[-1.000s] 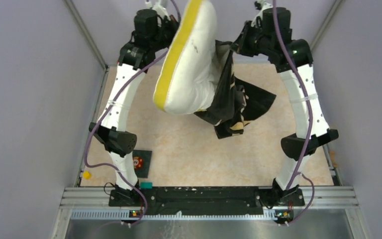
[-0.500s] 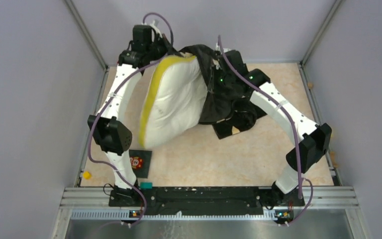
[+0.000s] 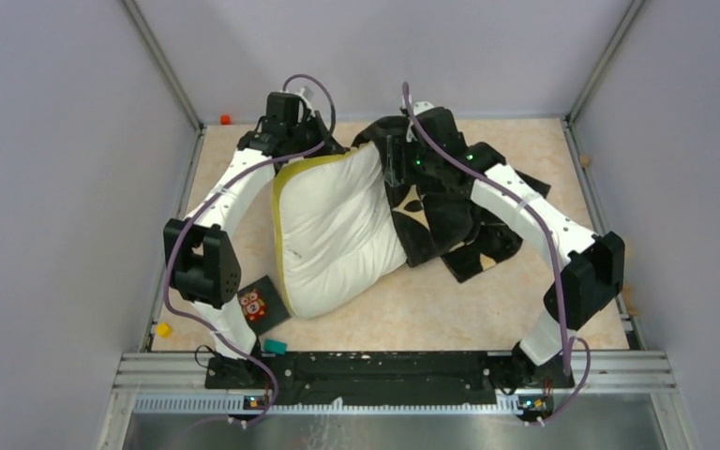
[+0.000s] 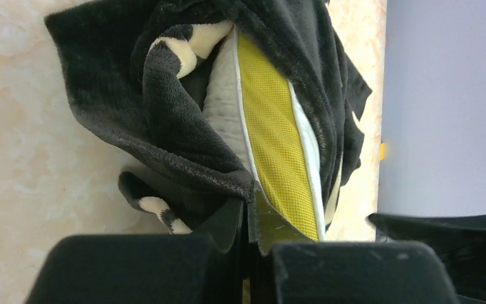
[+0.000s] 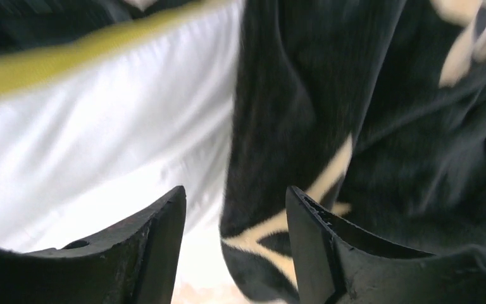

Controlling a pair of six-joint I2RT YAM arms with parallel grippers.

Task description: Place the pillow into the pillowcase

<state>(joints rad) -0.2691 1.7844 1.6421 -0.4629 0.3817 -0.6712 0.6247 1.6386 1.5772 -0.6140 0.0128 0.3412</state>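
The white pillow (image 3: 337, 230) slopes down to the table from its raised far edge, its yellow band (image 3: 280, 220) along the left side. Its right end sits inside the black, cream-patterned pillowcase (image 3: 445, 220), which lies crumpled to the right. My left gripper (image 3: 311, 148) is at the pillow's far corner; the left wrist view shows it (image 4: 248, 206) shut on the pillowcase hem, beside the pillow's yellow band. My right gripper (image 5: 234, 190) stands open over the seam between pillow (image 5: 101, 139) and pillowcase (image 5: 304, 114), with a fold of pillowcase loose between its fingers.
An owl-picture card (image 3: 258, 305) lies by the pillow's near-left corner, next to the left arm. A teal block (image 3: 275, 348) and a yellow bit (image 3: 163, 329) sit at the near left edge, a red bit (image 3: 226, 119) at the far left. Grey walls enclose the table.
Both arms came down from high above, lowering pillow and pillowcase towards the table. The right gripper opened and let go of the pillowcase; the left stayed shut.
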